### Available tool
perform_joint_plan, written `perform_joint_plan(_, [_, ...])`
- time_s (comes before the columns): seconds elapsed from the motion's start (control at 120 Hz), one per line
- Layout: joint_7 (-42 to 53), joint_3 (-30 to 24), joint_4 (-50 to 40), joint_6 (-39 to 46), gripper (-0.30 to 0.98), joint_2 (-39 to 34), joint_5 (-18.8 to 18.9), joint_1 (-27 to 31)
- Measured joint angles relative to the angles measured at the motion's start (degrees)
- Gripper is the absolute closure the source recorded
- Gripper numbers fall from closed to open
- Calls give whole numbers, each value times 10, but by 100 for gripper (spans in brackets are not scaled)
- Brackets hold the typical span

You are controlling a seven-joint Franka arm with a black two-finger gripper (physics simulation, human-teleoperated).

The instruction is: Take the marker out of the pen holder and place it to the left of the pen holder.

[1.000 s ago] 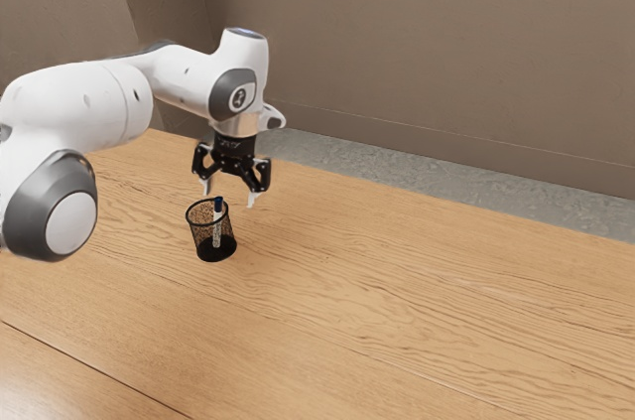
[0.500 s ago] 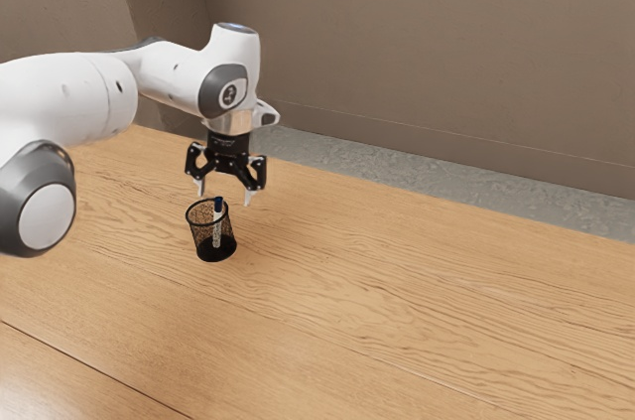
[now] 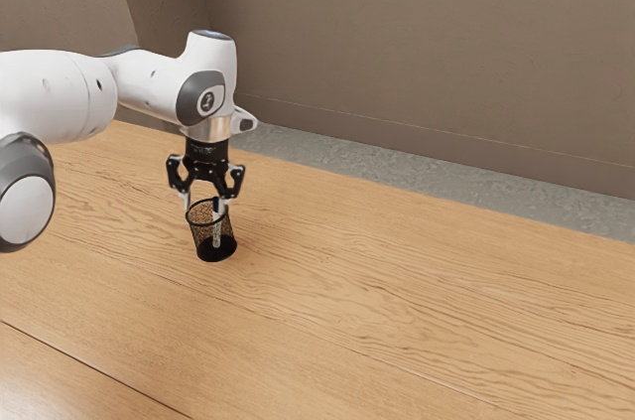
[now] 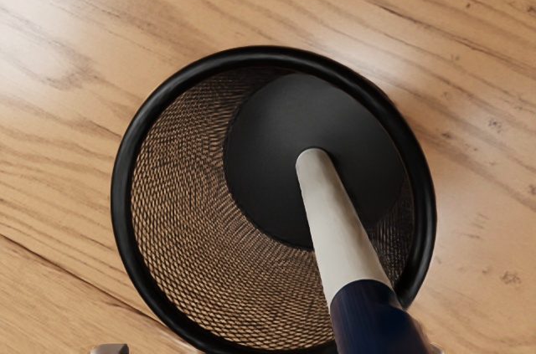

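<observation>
Open gripper (image 3: pixel 207 204) over the black mesh pen holder (image 4: pixel 122 195), marker (image 4: pixel 333 228) inside.
The marker stands in the pen holder, white end down on its base and dark blue cap up, kept near upright, it seems, by the holder's wall. The fingers are spread, gripping nothing, and the cap lies nearer one of them; probably the hand is lined up over the pen holder so that closing catches the cap for a straight lift clear of the rim.
</observation>
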Motion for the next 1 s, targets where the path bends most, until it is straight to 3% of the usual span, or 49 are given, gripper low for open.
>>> perform_joint_plan(0.383, [-4, -4, -5, 4, 68, 2, -20, -1])
perform_joint_plan(0.7, [-10, -3, -7, 1, 76, -10, -16, 1])
perform_joint_plan(1.0, [-15, -2, -32, -38, 77, -137, -9, 14])
